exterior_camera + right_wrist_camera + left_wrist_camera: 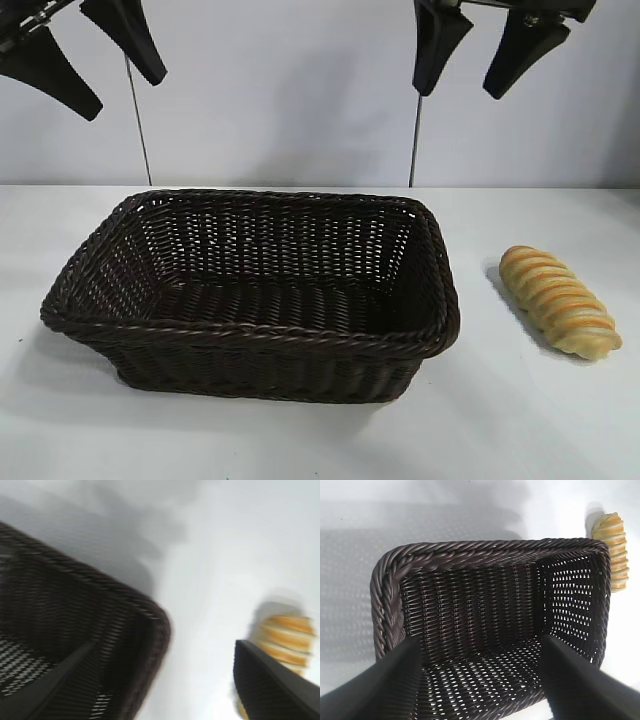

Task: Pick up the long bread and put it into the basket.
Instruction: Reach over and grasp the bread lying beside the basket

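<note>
Both arms high above the table (560, 430), only fingertips in the exterior view. Left gripper (85, 55) hangs over the basket's (250, 335) left end, fingers spread wide, holding nothing. Right gripper (478, 50) sits up between basket and long bread (560, 300), also wide, holding nothing. Bread lies on the table right of the basket, apart from it. Left wrist view looks straight into the basket (490, 547), bread (612, 550) past its far end wall. Right wrist view catches a basket corner (150, 615) with bread (285, 635) partly behind one finger (275, 690).

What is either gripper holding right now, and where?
Nothing. Left gripper and right gripper hang open above; the long bread lies beside the basket.
</note>
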{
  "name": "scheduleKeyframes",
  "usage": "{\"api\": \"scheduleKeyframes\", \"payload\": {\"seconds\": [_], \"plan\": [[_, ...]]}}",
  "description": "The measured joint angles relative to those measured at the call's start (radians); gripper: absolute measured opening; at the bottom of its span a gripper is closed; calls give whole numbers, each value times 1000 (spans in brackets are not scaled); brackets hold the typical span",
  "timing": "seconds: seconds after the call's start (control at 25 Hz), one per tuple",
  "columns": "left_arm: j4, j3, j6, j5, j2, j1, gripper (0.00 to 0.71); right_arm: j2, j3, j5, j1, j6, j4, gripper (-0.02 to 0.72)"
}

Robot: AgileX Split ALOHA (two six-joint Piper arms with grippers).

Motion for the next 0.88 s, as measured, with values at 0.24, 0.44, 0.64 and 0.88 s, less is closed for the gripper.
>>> {"api": "scheduleKeyframes", "payload": {"seconds": [0.24, 0.44, 0.64, 0.88], "plan": [[0, 0, 0, 0, 0, 0, 489, 0, 0, 0, -76, 29, 0, 540], [0, 0, 0, 0, 0, 0, 489, 0, 0, 0, -138, 76, 2, 540], [0, 0, -1, -1, 0, 0, 489, 0, 20, -1, -138, 77, 23, 540], [0, 0, -1, -1, 0, 0, 489, 0, 196, -3, -138, 77, 21, 540]]}}
